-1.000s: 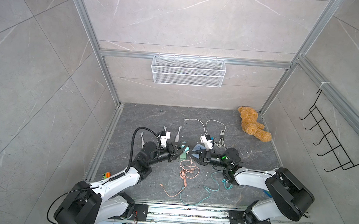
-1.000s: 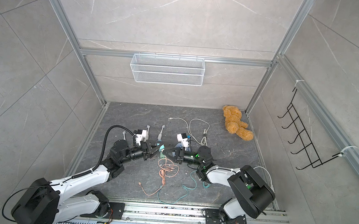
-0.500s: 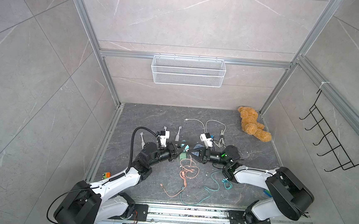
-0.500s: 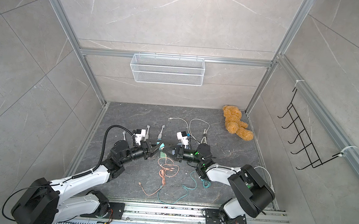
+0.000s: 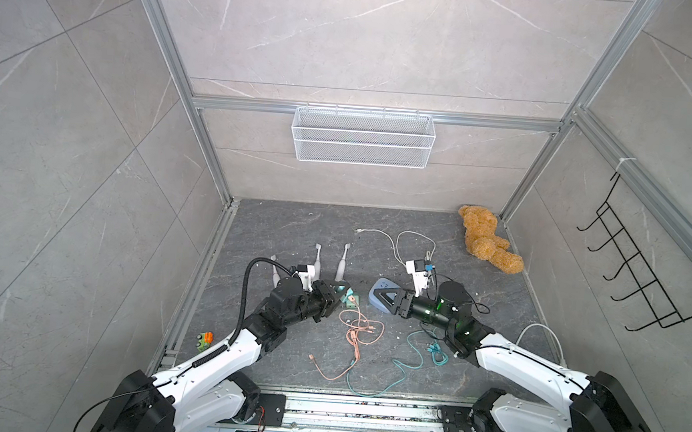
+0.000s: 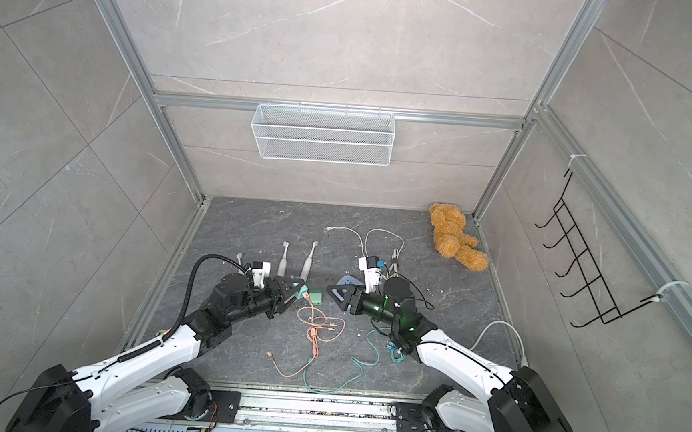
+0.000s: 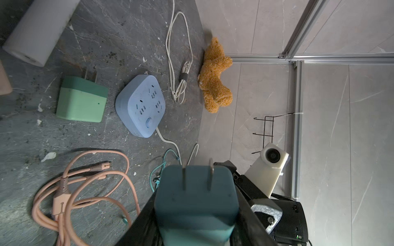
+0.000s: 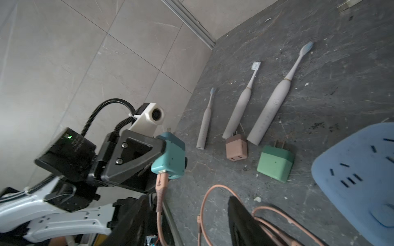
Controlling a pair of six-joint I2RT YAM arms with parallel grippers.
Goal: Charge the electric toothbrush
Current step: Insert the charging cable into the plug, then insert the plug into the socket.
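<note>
Three electric toothbrushes (image 8: pixel 270 110) lie side by side on the dark floor, white and pale, beyond my left arm (image 5: pixel 315 260). My left gripper (image 7: pixel 196 213) is shut on a teal charging adapter (image 8: pixel 168 159), held well above the floor with its two prongs pointing at the blue power strip (image 7: pixel 140 106). A pink cable (image 8: pixel 160 185) is plugged into the adapter's port. My right gripper (image 8: pixel 189 221) stands open facing the adapter; the pink cable hangs clear of its fingers. In both top views the grippers (image 5: pixel 339 293) (image 6: pixel 334 293) face each other.
A green adapter (image 8: pixel 275 164) and a brown adapter (image 8: pixel 236 147) lie by the toothbrush bases. The pink cable coil (image 5: pixel 359 330), a teal cable (image 5: pixel 409 355) and a white cable (image 5: pixel 396 245) sprawl on the floor. A teddy bear (image 5: pixel 488 243) sits at the back right, a wire basket (image 5: pixel 362 137) on the wall.
My right gripper has opened and let go of the pink cable's plug, which stays in the teal adapter. The left arm has moved down a little.
</note>
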